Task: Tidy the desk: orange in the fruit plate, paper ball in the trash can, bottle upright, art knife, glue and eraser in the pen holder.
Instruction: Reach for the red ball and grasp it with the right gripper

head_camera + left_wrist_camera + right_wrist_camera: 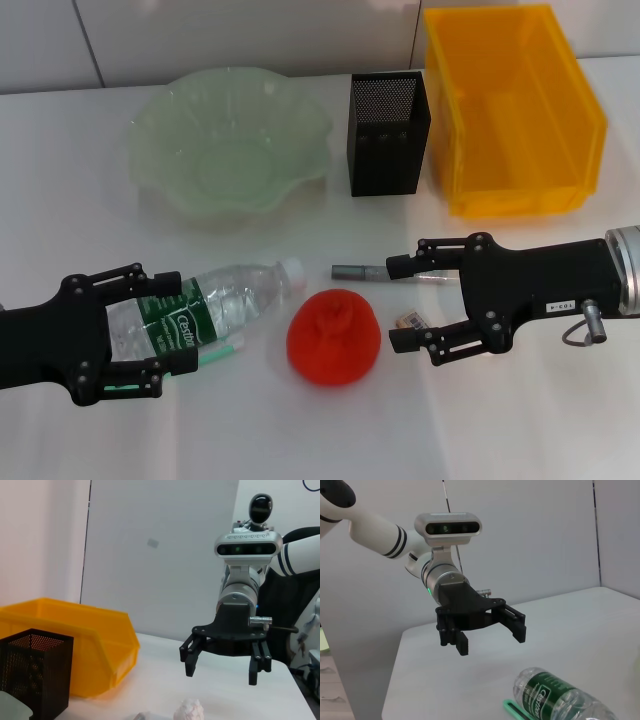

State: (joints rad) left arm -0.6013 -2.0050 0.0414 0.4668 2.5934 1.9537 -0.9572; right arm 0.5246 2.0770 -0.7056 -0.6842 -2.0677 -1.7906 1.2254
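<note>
1. The left end effector [175,335] hovers at about 8 o'clock, well above the white worktop [60,190], fingers spread wide and released, one either side of the bottle's base.
2. The bottle [215,300] lies on its side, white cap toward the orange, green label just ahead of the fingers; the pads do not touch it.
3. A thin green stick [222,349] lies just beside the bottle, on its near side.
4. The orange [333,337] rests near 6 o'clock, between the two arms, touching neither.
5. The right end effector [400,303] is at about 4 o'clock, also released and gaping wide, its tips pointing toward the orange.
6. A grey, pen-like tool [352,270] lies by its upper finger, partly hidden.
7. The eraser [411,321] lies between the right fingers, clear of both.
8. The plate [160,120], pale green and wavy-rimmed, stands at 11 o'clock.
9. The holder [388,135], black mesh, stands upright at 12 o'clock, just beside the plate.
10. The can [515,190], yellow-orange, stands at 1 o'clock, next to the holder.
11. The paper ball [188,710] shows only in the left wrist view, on the worktop below the right end effector.
</note>
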